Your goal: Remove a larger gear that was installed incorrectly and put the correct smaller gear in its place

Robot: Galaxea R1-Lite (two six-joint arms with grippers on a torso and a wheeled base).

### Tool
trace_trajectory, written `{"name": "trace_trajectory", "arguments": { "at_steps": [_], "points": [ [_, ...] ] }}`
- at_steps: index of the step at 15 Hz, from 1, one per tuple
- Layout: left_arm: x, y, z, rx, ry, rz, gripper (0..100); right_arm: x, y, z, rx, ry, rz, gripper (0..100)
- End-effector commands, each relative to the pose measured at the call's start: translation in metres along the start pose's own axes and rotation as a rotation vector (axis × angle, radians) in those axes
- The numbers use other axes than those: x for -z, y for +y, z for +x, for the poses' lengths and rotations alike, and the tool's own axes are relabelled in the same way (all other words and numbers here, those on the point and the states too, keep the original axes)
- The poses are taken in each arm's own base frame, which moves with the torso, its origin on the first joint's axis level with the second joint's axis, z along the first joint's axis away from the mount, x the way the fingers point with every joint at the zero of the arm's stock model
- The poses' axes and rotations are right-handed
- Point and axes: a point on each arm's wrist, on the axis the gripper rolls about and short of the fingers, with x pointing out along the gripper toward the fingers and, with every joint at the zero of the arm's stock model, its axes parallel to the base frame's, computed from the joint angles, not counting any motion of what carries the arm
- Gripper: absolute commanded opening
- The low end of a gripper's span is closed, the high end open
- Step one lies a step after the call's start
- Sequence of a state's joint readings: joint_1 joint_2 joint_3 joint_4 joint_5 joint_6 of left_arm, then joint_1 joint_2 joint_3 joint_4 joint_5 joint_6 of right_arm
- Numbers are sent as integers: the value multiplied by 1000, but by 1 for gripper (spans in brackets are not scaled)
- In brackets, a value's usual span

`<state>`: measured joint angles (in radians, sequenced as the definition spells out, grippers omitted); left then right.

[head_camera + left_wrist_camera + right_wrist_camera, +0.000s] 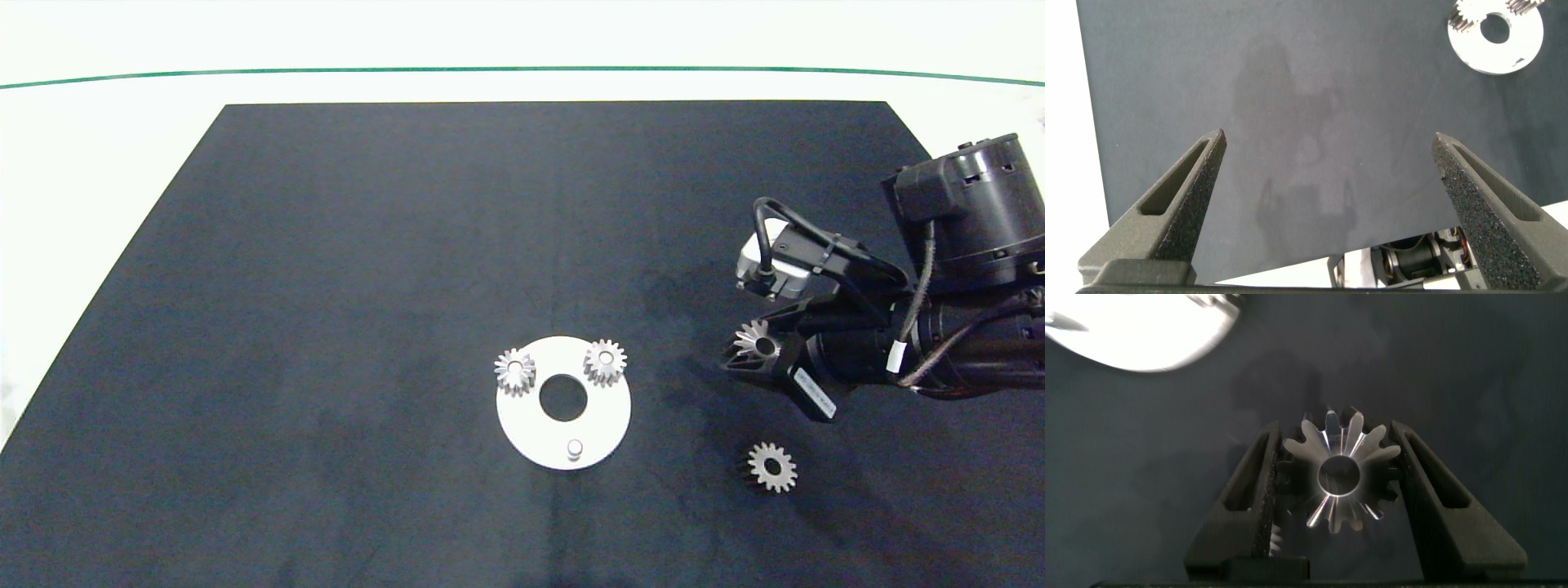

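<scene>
1. A white table (122, 147) carries a black mat (367, 245).
2. On the mat, a white disc (522, 416) lies well left of the right gripper (755, 347).
3. The smaller gear (771, 467) lies on the mat just below that gripper.

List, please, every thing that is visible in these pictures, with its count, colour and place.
Larger gear: one, silver, held between the right gripper's fingers, right of the disc.
Smaller gear: one, silver, flat on the mat, near the right gripper.
Mounted gears: two, silver, on the disc's far side.
Disc: one, white, mid-mat; its near peg is bare.
Mat: one, black, over the white table.
Right gripper: shut on the larger gear.
Left gripper: open, above bare mat.
</scene>
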<state>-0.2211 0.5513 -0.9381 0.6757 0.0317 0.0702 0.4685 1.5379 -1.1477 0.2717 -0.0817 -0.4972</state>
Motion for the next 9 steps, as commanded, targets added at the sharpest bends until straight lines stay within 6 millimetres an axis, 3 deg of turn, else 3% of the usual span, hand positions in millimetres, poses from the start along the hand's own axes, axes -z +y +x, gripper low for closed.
{"name": "trace_trajectory", "arguments": {
  "at_steps": [1, 6, 9],
  "points": [
    [2, 0, 0, 0, 7, 1, 100, 23, -21, 12, 16, 66, 104, 34],
    [2, 0, 1, 0, 10, 1, 100, 42, -48, 32, 55, 89, 209, 34],
    [2, 0, 1, -2, 9, 2, 100, 42, -51, 34, 71, 76, 216, 34]
  ]
}}
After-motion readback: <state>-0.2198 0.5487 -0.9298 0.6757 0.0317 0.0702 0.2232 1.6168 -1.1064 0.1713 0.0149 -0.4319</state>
